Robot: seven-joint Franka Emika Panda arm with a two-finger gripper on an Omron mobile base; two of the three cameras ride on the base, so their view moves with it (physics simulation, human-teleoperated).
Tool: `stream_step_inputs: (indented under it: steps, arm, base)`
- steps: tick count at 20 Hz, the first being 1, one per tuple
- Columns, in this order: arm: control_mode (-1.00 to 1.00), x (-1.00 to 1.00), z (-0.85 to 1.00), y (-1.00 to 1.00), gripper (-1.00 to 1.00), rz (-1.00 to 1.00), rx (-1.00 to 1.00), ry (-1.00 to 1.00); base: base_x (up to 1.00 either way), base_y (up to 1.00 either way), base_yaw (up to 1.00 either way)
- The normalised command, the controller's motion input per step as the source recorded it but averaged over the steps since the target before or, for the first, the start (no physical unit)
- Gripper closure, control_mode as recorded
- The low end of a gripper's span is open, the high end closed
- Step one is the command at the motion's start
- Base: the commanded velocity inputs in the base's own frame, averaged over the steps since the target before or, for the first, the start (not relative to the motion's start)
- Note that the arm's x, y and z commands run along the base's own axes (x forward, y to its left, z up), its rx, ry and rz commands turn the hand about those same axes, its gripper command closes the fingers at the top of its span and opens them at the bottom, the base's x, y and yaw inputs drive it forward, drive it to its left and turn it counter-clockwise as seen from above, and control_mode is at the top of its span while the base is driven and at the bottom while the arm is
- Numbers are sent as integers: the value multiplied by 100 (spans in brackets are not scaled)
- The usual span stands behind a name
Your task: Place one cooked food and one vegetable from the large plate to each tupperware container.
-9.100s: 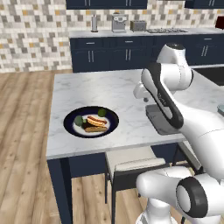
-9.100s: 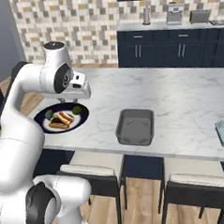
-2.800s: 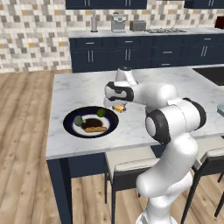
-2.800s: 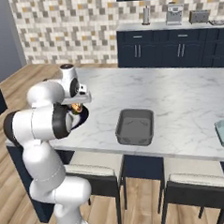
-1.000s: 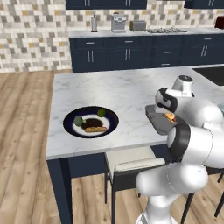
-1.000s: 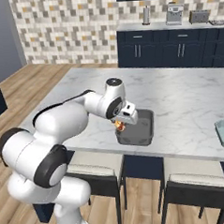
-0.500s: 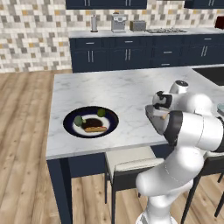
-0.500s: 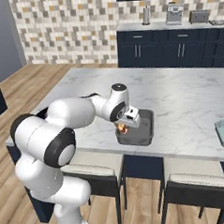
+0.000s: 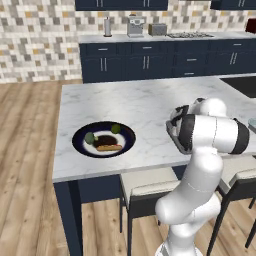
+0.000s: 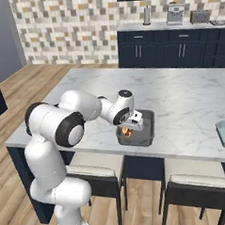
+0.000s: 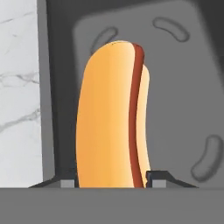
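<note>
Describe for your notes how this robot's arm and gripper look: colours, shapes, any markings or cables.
The arm is built of glossy white rounded segments, joined by dark grey-black bands at the joints. A dark round cap tops the wrist. The hand is a small white boxy block. The gripper ends in two small dark fingertips with grey pads. No cables or markings are visible.

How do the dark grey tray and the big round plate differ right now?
Shape: the dark grey tray is a rounded rectangle; the large plate is round, navy-rimmed with a white centre.
Contents: the tray has only the hot dog, held over it by the shut gripper; the plate carries several foods, two of them green.
Both sit on the marble island.
</note>
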Motion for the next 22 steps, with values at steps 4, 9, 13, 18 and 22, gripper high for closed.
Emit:
stream_step_inputs:
  steps: [4, 9, 13, 18, 22]
  arm:
    - [-100, 38, -46, -8, 100, 4, 0, 5]
    - [-100, 28, -47, 0, -100, 1, 0, 9]
    - [-100, -2, 4, 0, -100, 0, 1, 7]
    - [-100, -27, 50, -2, -100, 0, 0, -4]
    - [-100, -51, 79, 5, -100, 0, 2, -8]
  base:
    - [0, 0, 0]
    - [0, 0, 0]
    - [0, 0, 0]
    - [0, 0, 0]
    - [0, 0, 0]
